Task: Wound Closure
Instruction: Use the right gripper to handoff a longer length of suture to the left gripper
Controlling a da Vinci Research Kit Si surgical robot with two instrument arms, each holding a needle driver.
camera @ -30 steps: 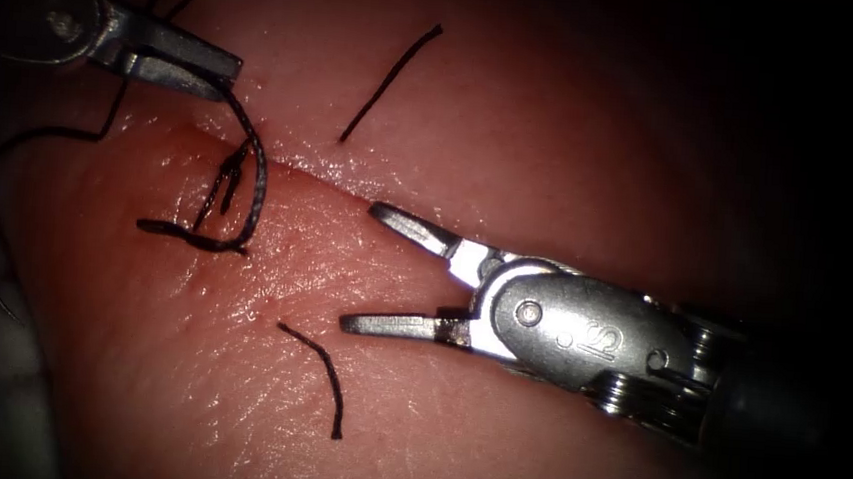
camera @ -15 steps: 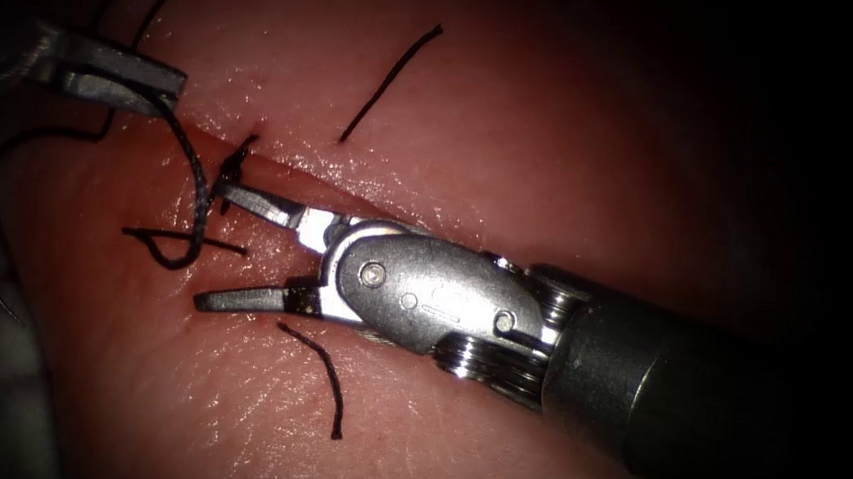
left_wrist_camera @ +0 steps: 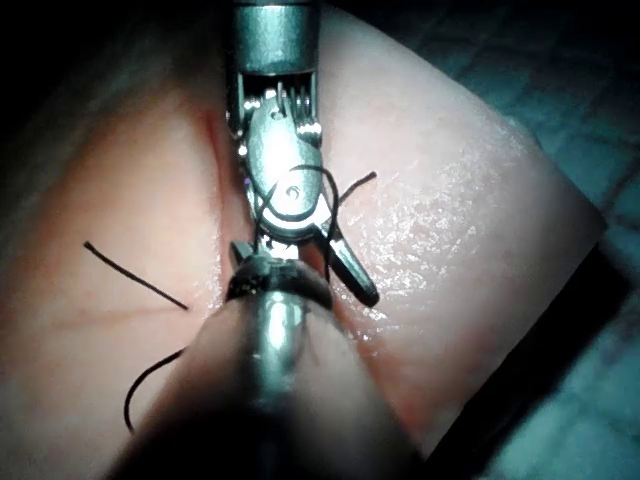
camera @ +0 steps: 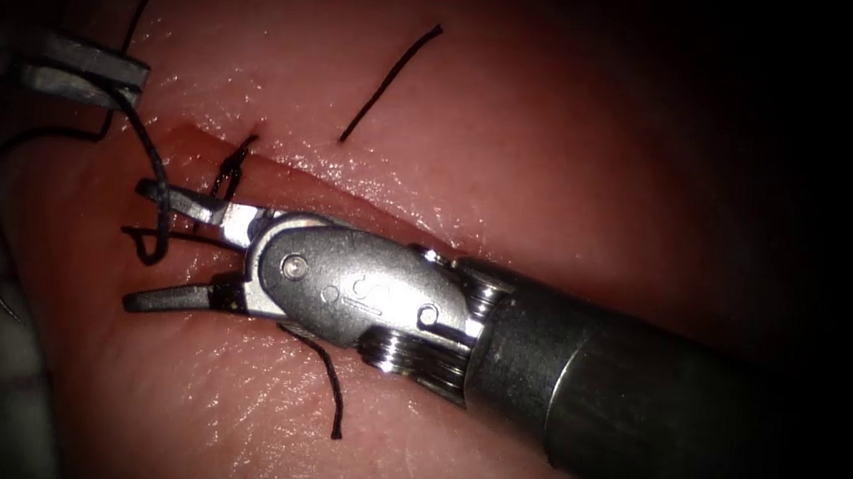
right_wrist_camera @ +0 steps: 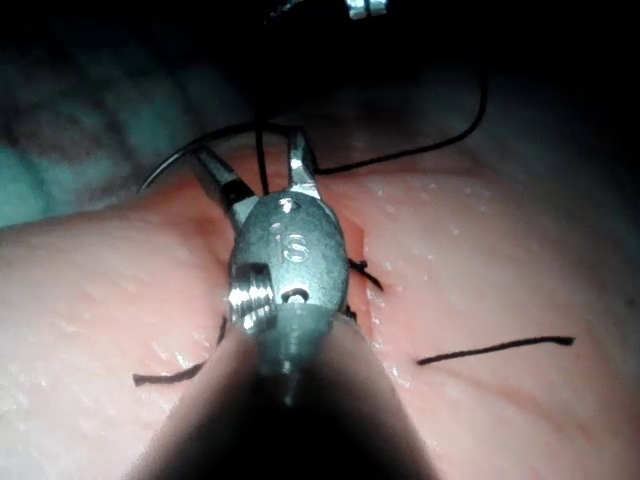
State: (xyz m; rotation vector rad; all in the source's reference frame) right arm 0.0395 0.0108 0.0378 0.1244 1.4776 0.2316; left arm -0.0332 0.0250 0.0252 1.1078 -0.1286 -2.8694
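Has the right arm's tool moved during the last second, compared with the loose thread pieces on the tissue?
Yes. The right tool has advanced toward the picture's left, its open jaws passing the cut thread end, which lies unmoved, and reaching the thread held by the left tool.

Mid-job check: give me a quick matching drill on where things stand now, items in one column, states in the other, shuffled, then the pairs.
Items:
1. left tool
2. right tool
3. cut end of thread
4. cut

States:
A. lies loose on the tissue, above the cut
B. jaws open, thread running between them
C. jaws shut on the thread
D. runs slantwise under the right tool

Pairs: 1-C, 2-B, 3-A, 4-D
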